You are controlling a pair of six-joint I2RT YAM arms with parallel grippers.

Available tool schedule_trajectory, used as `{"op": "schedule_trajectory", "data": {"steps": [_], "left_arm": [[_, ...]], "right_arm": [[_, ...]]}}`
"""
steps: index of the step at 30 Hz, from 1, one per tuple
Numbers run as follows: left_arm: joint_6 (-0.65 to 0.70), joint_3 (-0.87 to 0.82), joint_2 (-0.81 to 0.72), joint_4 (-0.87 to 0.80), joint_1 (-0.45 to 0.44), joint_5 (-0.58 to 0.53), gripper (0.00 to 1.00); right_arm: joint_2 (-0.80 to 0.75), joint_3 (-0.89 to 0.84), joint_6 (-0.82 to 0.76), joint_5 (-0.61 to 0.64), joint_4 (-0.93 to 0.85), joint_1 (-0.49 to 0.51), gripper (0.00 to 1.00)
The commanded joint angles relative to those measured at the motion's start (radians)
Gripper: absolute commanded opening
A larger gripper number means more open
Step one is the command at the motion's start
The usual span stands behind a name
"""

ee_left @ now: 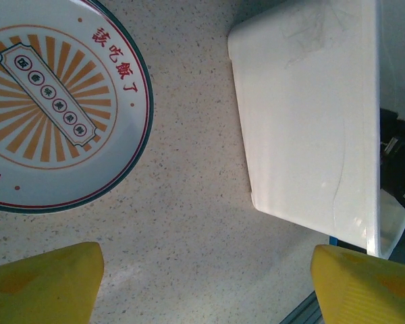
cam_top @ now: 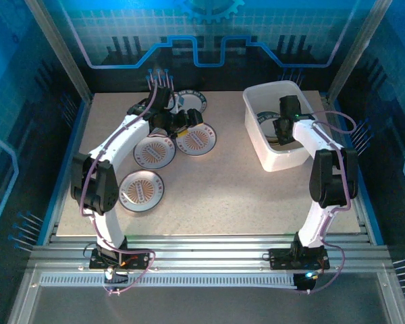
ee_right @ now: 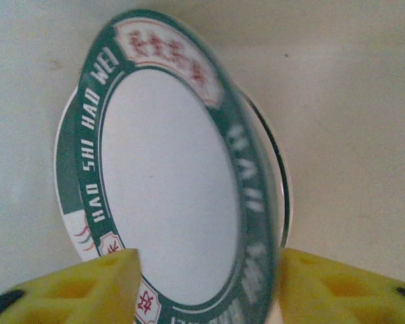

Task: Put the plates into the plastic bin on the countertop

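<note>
Overhead camera: left tool [cam_top: 189,120] is hovering over the bench [cam_top: 243,196], near the sunburst plates [cam_top: 154,152]. The right tool [cam_top: 283,131] is reaching inside the plastic bin [cam_top: 253,115] at far right.

Left wrist camera: yellow fingers [ee_left: 40,283] are standing spread, gripping nothing, over bare bench between one sunburst plate and the bin wall.

Right wrist camera: a green-rimmed plate [ee_right: 175,189] is leaning tilted between the parted fingers [ee_right: 337,283], against another plate [ee_right: 285,202]. They are not pinching it.
</note>
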Motion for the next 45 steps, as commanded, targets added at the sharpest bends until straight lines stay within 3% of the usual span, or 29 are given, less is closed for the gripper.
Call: {"op": "schedule_trajectory", "data": {"steps": [1,7,18,31,40,45], "left_arm": [[0.026,-0.019,-0.039,-0.032,0.008,-0.011,0.81],[0.024,-0.057,-0.066,-0.037,0.008,-0.023,0.81],[0.017,-0.101,-0.087,-0.057,0.009,-0.03,0.81],[-0.023,-0.216,-0.13,-0.026,0.008,-0.027,0.81],[-0.056,-0.328,-0.166,0.049,-0.001,-0.018,0.81],[-0.067,-0.372,-0.176,0.078,-0.01,-0.033,0.81]], "right_arm": [[0.026,0.056,-0.025,0.029,-0.008,0.009,0.69],[0.03,0.064,-0.054,0.032,-0.014,0.013,1.0],[0.043,0.133,-0.105,0.03,-0.085,0.026,1.0],[-0.231,0.017,-0.336,0.04,-0.028,0.045,1.0],[-0.47,-0.129,-0.465,-0.131,-0.01,0.061,1.0],[-0.586,-0.204,-0.544,-0.137,-0.043,0.125,1.0]]}}
